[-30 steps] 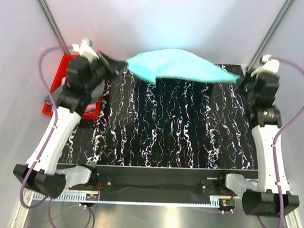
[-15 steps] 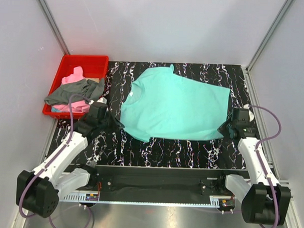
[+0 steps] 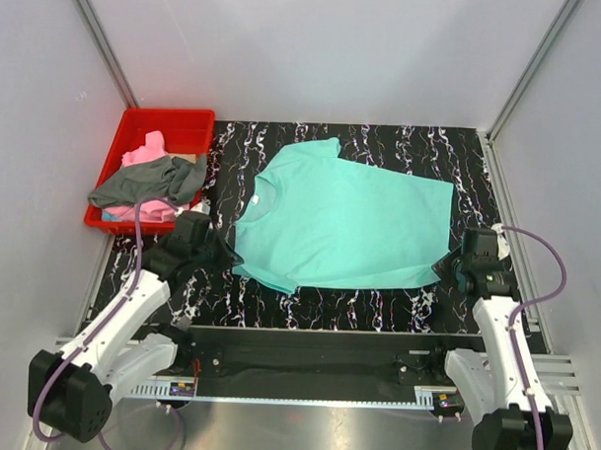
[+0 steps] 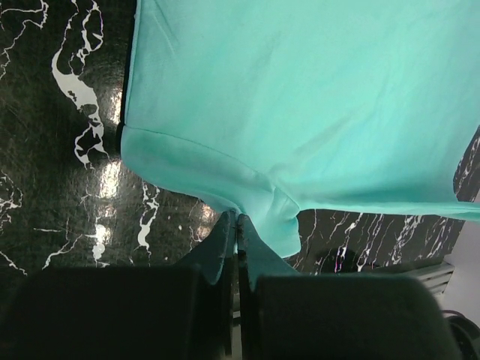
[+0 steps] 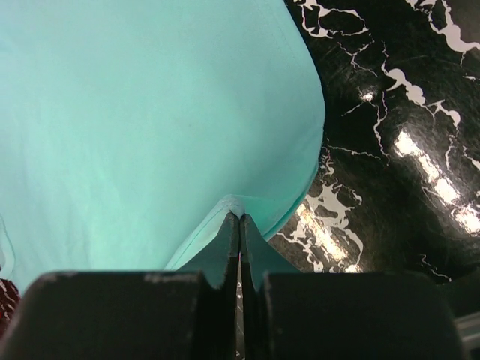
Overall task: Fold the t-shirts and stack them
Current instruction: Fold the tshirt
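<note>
A teal t-shirt [image 3: 345,222] lies spread flat across the black marbled table [image 3: 377,307], neck toward the left. My left gripper [image 3: 226,252] is shut on its near-left edge; the wrist view shows the pinched teal cloth [image 4: 247,195] at the closed tips [image 4: 238,217]. My right gripper [image 3: 447,265] is shut on the near-right corner, with the fabric [image 5: 150,112] bunched at its tips [image 5: 240,216]. A pink t-shirt [image 3: 143,155] and a dark grey t-shirt [image 3: 144,183] lie heaped in the red bin [image 3: 191,119] at the back left.
The red bin stands at the table's back-left corner, just behind my left arm [image 3: 130,303]. White walls close in the sides and back. A black rail [image 3: 316,349] runs along the near edge between the arm bases.
Both arms came down and toward the near edge, laying the raised teal t-shirt flat on the table. In the last half second it slid slightly nearer and smoothed out.
</note>
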Robot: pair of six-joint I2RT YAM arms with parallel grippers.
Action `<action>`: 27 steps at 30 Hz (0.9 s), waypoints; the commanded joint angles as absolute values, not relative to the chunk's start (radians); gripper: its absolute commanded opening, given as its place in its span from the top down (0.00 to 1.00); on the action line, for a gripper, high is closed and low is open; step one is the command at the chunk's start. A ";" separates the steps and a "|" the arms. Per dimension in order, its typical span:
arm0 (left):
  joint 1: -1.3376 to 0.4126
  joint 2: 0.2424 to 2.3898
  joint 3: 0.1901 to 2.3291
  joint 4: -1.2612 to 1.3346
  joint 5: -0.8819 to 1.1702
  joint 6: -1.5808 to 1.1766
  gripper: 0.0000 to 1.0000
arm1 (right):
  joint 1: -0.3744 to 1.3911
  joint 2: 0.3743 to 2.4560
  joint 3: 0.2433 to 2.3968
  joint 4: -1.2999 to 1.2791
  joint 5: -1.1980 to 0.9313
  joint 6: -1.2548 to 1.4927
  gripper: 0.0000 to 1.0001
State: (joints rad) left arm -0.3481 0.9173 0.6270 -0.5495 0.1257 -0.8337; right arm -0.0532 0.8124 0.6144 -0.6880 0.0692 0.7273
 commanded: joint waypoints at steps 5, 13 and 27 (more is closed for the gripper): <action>-0.388 0.842 0.741 -0.705 0.002 -0.801 1.00 | -0.051 0.695 0.657 -0.790 0.074 0.788 1.00; -0.396 0.971 0.839 -0.571 0.002 -0.804 1.00 | -0.051 0.663 0.663 -0.775 0.167 0.810 1.00; -0.393 1.348 1.212 -0.604 -0.084 -0.721 1.00 | -0.051 0.718 0.739 -0.767 0.284 0.736 1.00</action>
